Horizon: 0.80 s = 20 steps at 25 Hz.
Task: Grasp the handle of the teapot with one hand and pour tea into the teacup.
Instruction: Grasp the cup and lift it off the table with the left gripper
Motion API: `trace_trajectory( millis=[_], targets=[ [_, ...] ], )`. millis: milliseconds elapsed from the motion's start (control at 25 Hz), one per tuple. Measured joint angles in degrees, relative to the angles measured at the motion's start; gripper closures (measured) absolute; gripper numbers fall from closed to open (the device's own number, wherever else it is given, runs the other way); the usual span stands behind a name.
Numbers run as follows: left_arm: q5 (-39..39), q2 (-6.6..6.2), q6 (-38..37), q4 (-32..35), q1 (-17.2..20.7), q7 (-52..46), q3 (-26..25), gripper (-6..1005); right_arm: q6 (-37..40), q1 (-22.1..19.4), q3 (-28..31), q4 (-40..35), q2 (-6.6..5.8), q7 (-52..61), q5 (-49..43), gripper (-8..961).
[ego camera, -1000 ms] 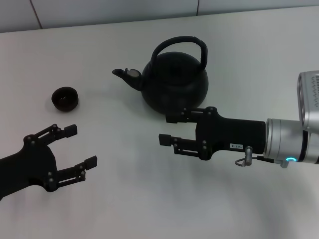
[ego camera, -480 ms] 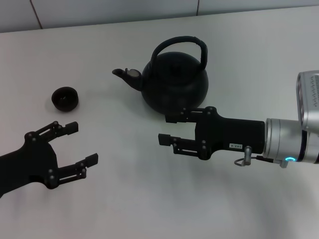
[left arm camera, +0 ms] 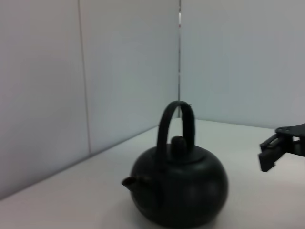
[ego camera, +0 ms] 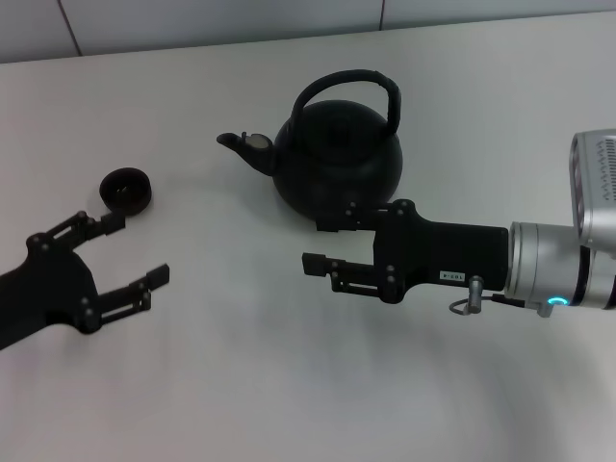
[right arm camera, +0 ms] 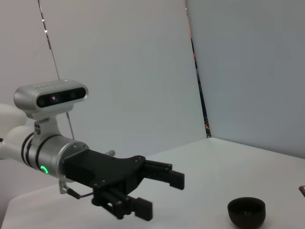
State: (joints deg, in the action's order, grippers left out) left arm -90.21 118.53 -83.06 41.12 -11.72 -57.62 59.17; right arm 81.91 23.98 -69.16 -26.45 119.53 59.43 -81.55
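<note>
On the pale matte table [ego camera: 289, 385] the round matte-black teapot [ego camera: 337, 159] sits far centre, its cord-wrapped arched handle [ego camera: 348, 82] upright; the left wrist view alone shows its lid knob [left arm camera: 178, 141]. The right gripper [ego camera: 322, 243] hangs just near it, fingers spread, empty. The left gripper [ego camera: 133, 248], wide open and empty, lies near the small bowl-like teacup [ego camera: 126, 190] at far left.

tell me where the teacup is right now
In the head view the teacup sits on the table's left side, well left of the teapot spout, just beyond the open left end effector.
</note>
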Motion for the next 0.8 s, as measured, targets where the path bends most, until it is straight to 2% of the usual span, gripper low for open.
trace_trajectory(
  millis=[120,160,240,320,360,400,440,600,680,800],
  targets=[
    [1.28,0.20,1.09,-0.59,-0.08,1.46,0.05,140,-0.04,0.18,0.35,0.03,0.00,-0.07,0.02,376],
    [5.06,0.30,2.27,-3.04,-0.70,3.56,0.34,140,-0.06,0.19,0.40,0.02,0.00,-0.07,0.02,376],
    [5.06,0.30,2.27,-3.04,-0.70,3.56,0.34,140,-0.08,0.26,0.49,-0.05,0.00,-0.07,0.04,376],
    [16.56,0.33,4.00,-14.50,-3.94,11.07,0.05,140,-0.09,0.52,0.53,-0.08,0.00,-0.09,0.06,376],
    [17.32,0.34,4.11,-15.33,-4.20,11.78,0.03,140,-0.09,0.60,0.53,-0.08,0.00,-0.09,0.06,376],
    [20.55,0.44,4.71,-19.13,-5.27,15.23,-0.01,139,-0.10,0.71,0.53,-0.09,0.00,-0.09,0.07,376],
    [20.55,0.44,4.71,-19.13,-5.27,15.23,-0.01,139,-0.09,0.84,0.53,-0.09,-0.01,-0.10,0.08,376],
    [28.32,0.56,7.05,-28.56,-8.61,24.42,-0.12,139,-0.09,1.08,0.55,-0.09,-0.05,-0.11,0.08,376],
    [28.32,0.56,7.05,-28.56,-8.61,24.42,-0.12,139,-0.09,1.18,0.59,-0.09,-0.06,-0.11,0.08,376],
    [32.71,0.57,8.27,-32.72,-10.58,27.12,-0.17,139,-0.09,1.39,0.61,-0.09,-0.12,-0.10,0.08,376]
  ],
)
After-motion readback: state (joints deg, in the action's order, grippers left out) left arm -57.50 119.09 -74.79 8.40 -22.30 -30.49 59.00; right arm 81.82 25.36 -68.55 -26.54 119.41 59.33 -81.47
